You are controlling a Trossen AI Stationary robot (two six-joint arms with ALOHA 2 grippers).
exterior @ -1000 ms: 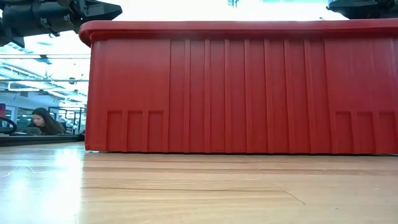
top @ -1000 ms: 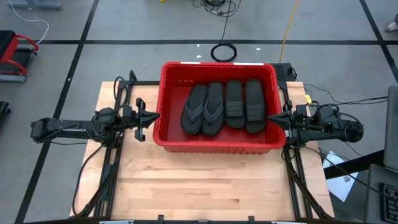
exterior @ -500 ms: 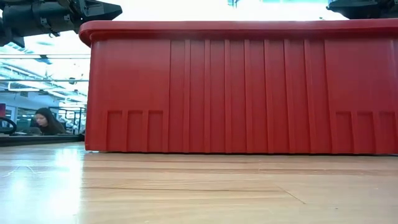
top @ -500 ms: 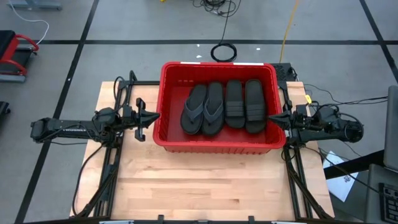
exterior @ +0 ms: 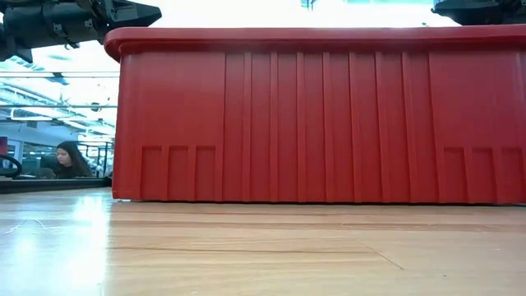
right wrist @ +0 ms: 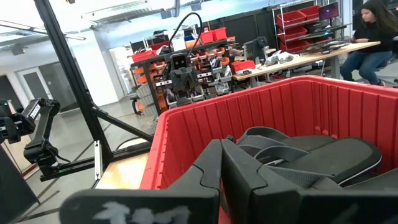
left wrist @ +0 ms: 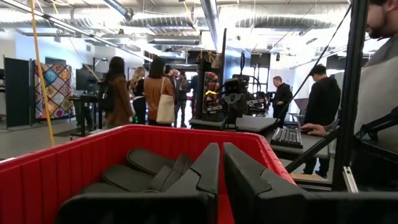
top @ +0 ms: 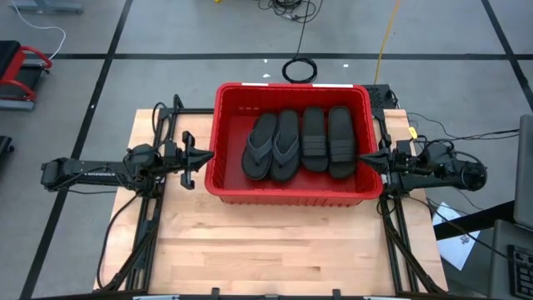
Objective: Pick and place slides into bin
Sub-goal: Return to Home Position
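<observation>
Left gripper (top: 206, 156), clenched empty, we log beside the bin (top: 291, 197); right gripper (top: 364, 158) likewise, opposite side; slides (top: 287, 143) inside.

Looks like an open robotics lab: exposed ceiling ducts (left wrist: 149, 22), shelves of red crates (right wrist: 301, 18), a person (right wrist: 372, 31) seated at a desk (right wrist: 323, 55), a keyboard (left wrist: 287, 135), taped grey floor (top: 208, 33) with a coiled cable (top: 298, 68).

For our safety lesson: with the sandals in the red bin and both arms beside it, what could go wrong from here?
The left claw and right claw sit right at the red bin's rim, so a slight drop or sideways move could knock it. A person seems to stand close to the rig, perhaps within reach of a swinging arm.
</observation>
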